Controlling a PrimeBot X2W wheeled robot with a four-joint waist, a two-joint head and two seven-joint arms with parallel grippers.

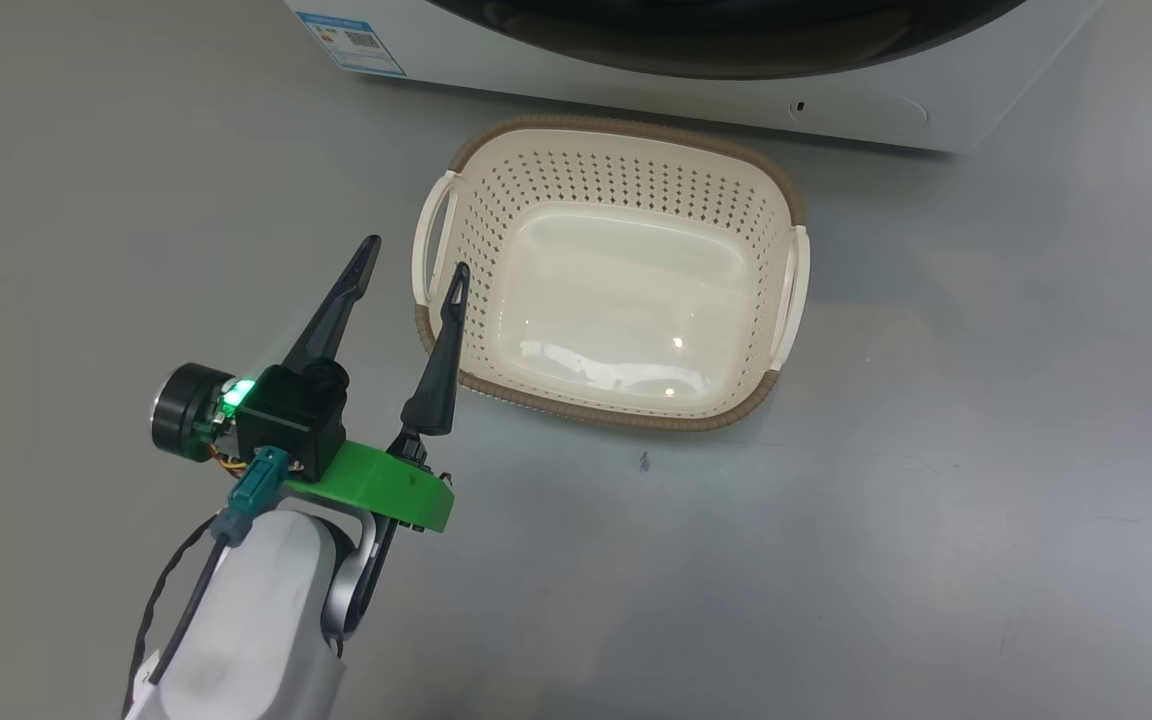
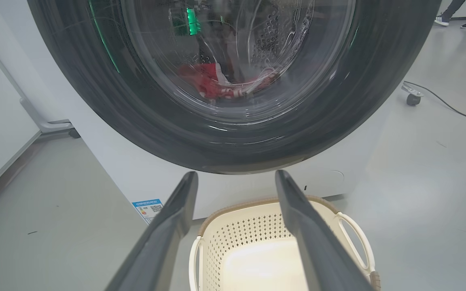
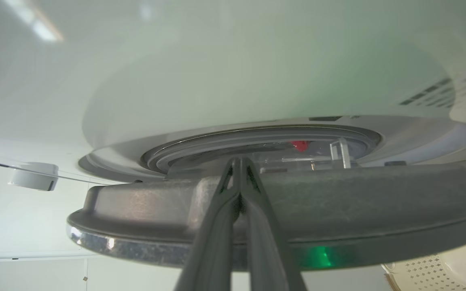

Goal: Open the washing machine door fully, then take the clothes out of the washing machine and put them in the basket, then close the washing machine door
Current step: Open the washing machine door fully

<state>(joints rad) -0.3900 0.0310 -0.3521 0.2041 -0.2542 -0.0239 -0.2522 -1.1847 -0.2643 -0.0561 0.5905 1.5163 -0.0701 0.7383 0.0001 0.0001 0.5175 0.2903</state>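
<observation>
While the left gripper (image 1: 416, 257) hangs with fingers apart just beside the basket (image 1: 616, 165), red clothes (image 2: 212, 83) lie inside the washing machine (image 2: 115, 161) behind its door (image 2: 95, 101); the right gripper (image 3: 239, 161), fingers pressed together, points at the door's edge.

Head: high, looking steeply down at floor (image 1: 936, 520), basket (image 1: 616, 175) central, washer (image 1: 496, 72) base at far edge. Left wrist: low, left of basket, facing door (image 2: 233, 153) close up. Right wrist: hard against door edge, looking along it. Shared: basket in all three, door in both wrist views.
</observation>
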